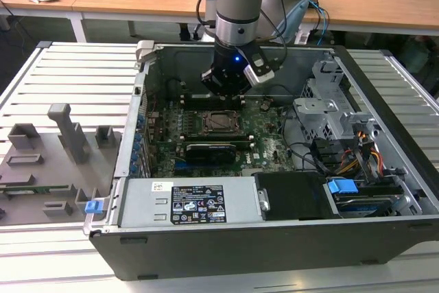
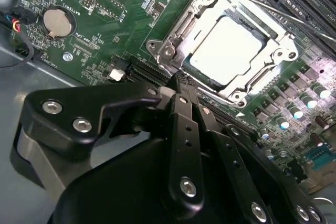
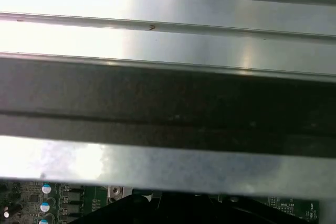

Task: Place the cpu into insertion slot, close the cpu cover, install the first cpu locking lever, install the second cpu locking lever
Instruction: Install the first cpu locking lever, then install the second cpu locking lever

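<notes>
The cpu [image 2: 231,51] sits seated in the insertion slot [image 2: 173,30], upper right of the second wrist view, the cpu cover [image 2: 275,56] down. The gripper [image 2: 181,85], clenched empty, hangs beside; press levers squarely.

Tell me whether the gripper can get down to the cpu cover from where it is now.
Probably yes. The gripper hangs just beside the cpu cover, which lies closed over the cpu, and nothing stands between them. The case is open on top.

A slatted metal table [image 1: 68,66] carries an open computer case [image 1: 274,238] and a grey fixture board [image 1: 41,169].
</notes>
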`<action>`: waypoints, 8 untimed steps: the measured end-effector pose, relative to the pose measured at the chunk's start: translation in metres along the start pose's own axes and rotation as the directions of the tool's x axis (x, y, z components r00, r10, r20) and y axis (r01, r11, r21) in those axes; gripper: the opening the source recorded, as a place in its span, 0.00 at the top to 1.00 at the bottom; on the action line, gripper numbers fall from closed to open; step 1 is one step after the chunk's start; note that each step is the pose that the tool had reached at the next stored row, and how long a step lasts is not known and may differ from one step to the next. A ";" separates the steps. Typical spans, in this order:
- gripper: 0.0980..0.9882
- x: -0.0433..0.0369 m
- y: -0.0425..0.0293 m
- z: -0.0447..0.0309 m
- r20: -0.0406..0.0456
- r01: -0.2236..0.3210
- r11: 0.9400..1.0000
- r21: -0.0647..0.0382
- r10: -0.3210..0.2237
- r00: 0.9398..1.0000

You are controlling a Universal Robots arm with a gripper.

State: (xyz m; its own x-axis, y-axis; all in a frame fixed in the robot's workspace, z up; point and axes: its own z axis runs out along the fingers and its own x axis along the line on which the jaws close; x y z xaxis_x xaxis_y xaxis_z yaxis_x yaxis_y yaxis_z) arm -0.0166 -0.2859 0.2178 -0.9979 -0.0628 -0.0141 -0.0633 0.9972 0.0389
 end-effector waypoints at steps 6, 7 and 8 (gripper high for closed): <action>0.99 0.0001 -0.0014 0.0000 0.000 0.000 1.000 0.000 0.000 1.000; 0.99 0.0001 -0.0017 -0.0001 0.000 0.000 1.000 0.000 0.000 1.000; 0.99 0.0002 -0.0023 -0.0001 0.000 0.000 1.000 0.000 0.000 1.000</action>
State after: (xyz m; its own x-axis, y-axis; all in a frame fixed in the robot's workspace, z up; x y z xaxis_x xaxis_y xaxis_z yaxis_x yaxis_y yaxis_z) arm -0.0166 -0.2882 0.2177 -0.9979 -0.0627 -0.0140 -0.0632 0.9972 0.0389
